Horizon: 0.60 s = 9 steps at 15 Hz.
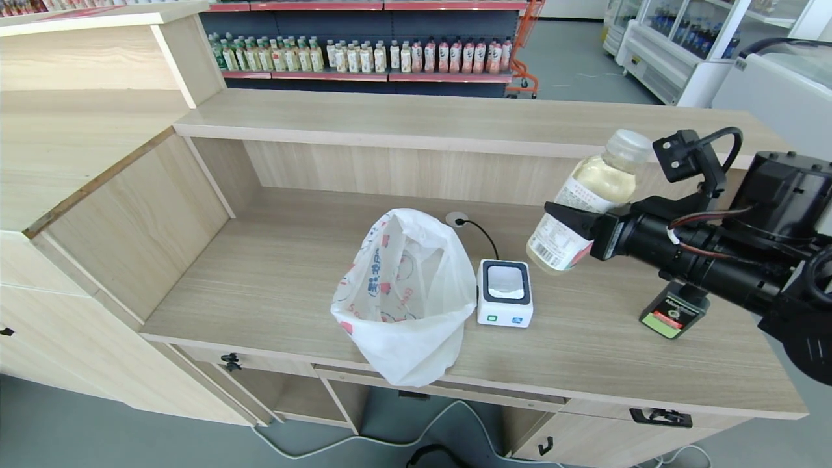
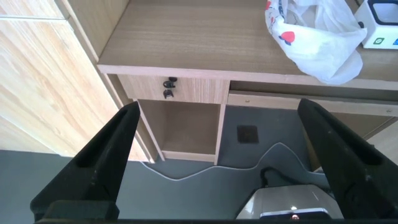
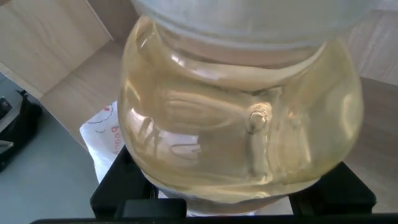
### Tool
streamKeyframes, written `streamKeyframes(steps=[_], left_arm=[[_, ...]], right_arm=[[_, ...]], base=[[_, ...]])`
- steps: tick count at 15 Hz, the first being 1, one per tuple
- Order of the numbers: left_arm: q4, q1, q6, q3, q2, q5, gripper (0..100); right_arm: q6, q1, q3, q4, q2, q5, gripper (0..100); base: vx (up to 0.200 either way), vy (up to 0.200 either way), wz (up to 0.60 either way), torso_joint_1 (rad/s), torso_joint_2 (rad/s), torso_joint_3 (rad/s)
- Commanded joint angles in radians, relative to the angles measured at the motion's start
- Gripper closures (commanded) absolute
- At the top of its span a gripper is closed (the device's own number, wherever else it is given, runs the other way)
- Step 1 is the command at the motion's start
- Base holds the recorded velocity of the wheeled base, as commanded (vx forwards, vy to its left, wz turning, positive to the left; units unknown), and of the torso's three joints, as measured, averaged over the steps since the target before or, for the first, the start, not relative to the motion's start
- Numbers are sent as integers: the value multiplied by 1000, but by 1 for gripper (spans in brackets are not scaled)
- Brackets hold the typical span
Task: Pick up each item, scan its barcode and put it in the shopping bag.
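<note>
- On the robot's left, off the front edge of the wooden counter (image 1: 260, 279), the left gripper (image 2: 219, 107) hangs with its claw released. Its black fingers (image 2: 118, 149) are spread wide above grey floor.
- A white plastic shopping bag (image 1: 403, 299) with red and blue print stands open-mouthed near the counter's front edge, and its lower side bulges over that edge.
- At the bag's 3 o'clock, just beside it, sits the barcode scanner (image 1: 505, 292), a small white box with a dark-framed window facing up. A black cable (image 1: 484, 234) runs from its back toward 11 o'clock.
- At the scanner's 2 o'clock, off the counter in the air, is the bottle (image 1: 588, 201). It is clear plastic with a pale yellow drink and is tilted, with its white cap toward 1 o'clock and its barcode label at the low end.
- The right gripper (image 1: 572, 224) is clenched on the bottle's middle.
- At the scanner's 3 o'clock, well apart, a dark box (image 1: 673, 315) with a green and red label hangs from the right arm, as part of it.
</note>
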<state>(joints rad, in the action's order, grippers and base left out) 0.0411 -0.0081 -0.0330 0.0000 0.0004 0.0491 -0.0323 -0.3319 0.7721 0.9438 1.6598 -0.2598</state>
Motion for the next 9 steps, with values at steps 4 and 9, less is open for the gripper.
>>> streamKeyframes(steps=[4,9], left_arm=[[0,-1,-1,0,1,0,0],[0,-1,2,0,1,0,0]], right_arm=[[2,-22,52,58,115,-4,100],[58,-33,118,90,295,-9,100]], base=[[0,200,0,12,1,5],[0,80,0,0,-1,2]])
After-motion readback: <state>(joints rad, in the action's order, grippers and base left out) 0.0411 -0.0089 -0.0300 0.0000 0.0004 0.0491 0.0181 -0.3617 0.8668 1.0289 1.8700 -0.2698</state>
